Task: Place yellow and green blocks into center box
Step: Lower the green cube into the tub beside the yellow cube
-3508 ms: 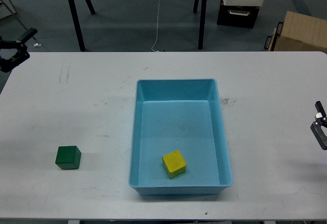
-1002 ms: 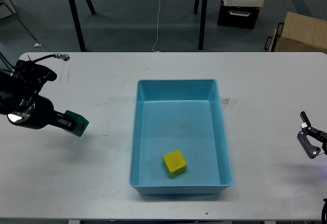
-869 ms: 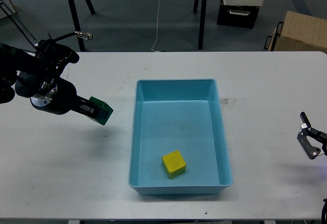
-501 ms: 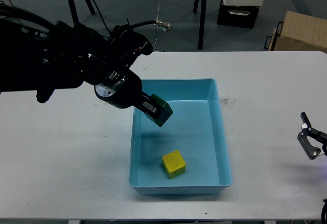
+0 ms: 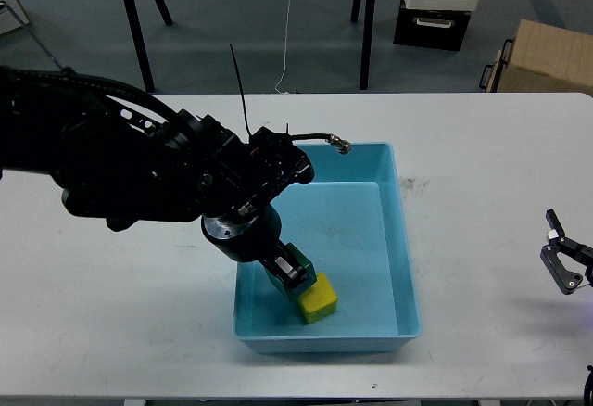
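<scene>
The blue center box (image 5: 404, 239) stands on the white table. My left gripper (image 5: 293, 274) reaches down inside its near left part and is shut on the green block (image 5: 298, 264), well above the box floor. The yellow block (image 5: 321, 298) lies on the box floor lower than the green block, not touching it. My left arm covers the box's left wall. My right gripper (image 5: 567, 260) is at the table's right edge, away from the box, its fingers apart and empty.
A white table (image 5: 111, 313) carries the box. Black stand legs (image 5: 134, 26) and a thin cable (image 5: 285, 26) are on the floor behind it. A black case with a white box (image 5: 435, 3) and a cardboard box (image 5: 547, 54) stand at the back right.
My left arm picked the green block off the table's left side, carried it right over the box wall, and holds it in the air, higher than the yellow block. The right gripper barely moved.
</scene>
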Robot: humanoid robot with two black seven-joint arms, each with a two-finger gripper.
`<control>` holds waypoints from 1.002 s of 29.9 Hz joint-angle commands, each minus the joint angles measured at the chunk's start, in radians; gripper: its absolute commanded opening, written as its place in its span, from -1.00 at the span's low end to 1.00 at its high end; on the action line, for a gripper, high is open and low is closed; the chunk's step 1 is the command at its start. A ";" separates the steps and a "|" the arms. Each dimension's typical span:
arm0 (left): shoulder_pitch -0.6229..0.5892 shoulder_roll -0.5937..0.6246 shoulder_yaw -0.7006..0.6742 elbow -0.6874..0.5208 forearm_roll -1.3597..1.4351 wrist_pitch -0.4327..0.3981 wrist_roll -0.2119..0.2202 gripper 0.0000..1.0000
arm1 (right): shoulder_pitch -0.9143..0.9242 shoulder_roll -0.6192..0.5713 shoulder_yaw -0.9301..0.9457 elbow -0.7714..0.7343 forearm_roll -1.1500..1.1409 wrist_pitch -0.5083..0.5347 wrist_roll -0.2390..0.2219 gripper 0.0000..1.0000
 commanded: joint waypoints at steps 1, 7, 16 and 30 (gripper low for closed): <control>0.006 -0.002 -0.001 -0.001 -0.026 0.000 -0.002 -0.03 | 0.000 0.000 0.000 0.000 -0.021 0.000 0.000 1.00; 0.005 -0.005 -0.013 0.001 -0.098 0.000 -0.004 0.32 | 0.000 -0.002 0.000 0.000 -0.021 0.000 0.000 1.00; 0.005 0.028 -0.021 0.022 -0.116 0.000 -0.004 0.63 | -0.003 -0.002 0.000 0.000 -0.021 0.000 0.000 1.00; 0.011 0.004 -0.021 0.010 -0.126 0.154 -0.067 -1.00 | -0.003 -0.002 0.000 -0.003 -0.033 0.000 0.000 1.00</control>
